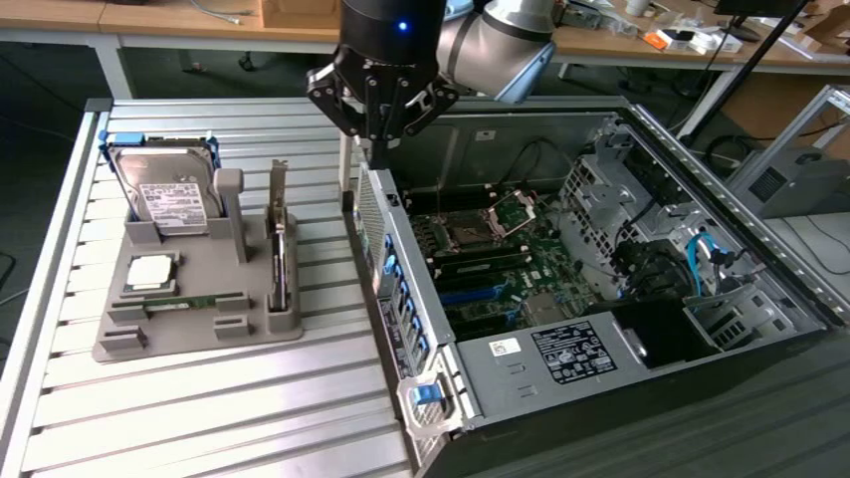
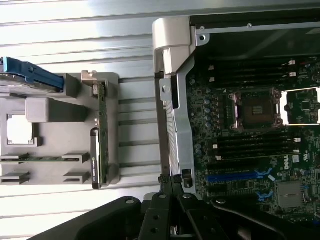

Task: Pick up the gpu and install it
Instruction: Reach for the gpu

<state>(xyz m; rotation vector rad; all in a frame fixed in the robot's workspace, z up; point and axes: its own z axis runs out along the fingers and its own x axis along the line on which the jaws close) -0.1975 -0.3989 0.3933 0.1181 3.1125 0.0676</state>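
One gray holder (image 1: 186, 339) sits on the slatted metal desk (image 1: 199, 418), at the exterior view's left. Contents, left to right in that view:
- hard drive (image 1: 170, 194): silver, white label, blue frame, propped upright at the far left corner.
- processor chip (image 1: 150, 271): lying flat in a square recess in front of the drive.
- memory stick (image 1: 193, 301): narrow, green, on edge in a slot in front of the chip.
- gpu (image 1: 279, 254): on the holder's right side, standing on its long edge in a slot.

gpu appearance: thin flat card, seen nearly edge-on. A silver end bracket rises at its far end. In the wrist view its edge shows a greenish-brown circuit board, with a dark body along the half away from the bracket. Only the holder touches it.

Right of the holder comes a strip of bare desk, then the open computer case (image 1: 531, 388), lying on its side. Inside is the motherboard (image 1: 485, 274), with an open processor socket (image 2: 255, 107), black memory slots (image 2: 250, 145) on either side of it, and a blue slot (image 2: 235, 176). Metal bays and cables fill the case's right end.

gripper (image 1: 376, 159): fingers pressed together, holding nothing. It points down over the case wall that faces the holder, tips just above the rim at the far end. The gpu is to its left in the exterior view, apart from it.
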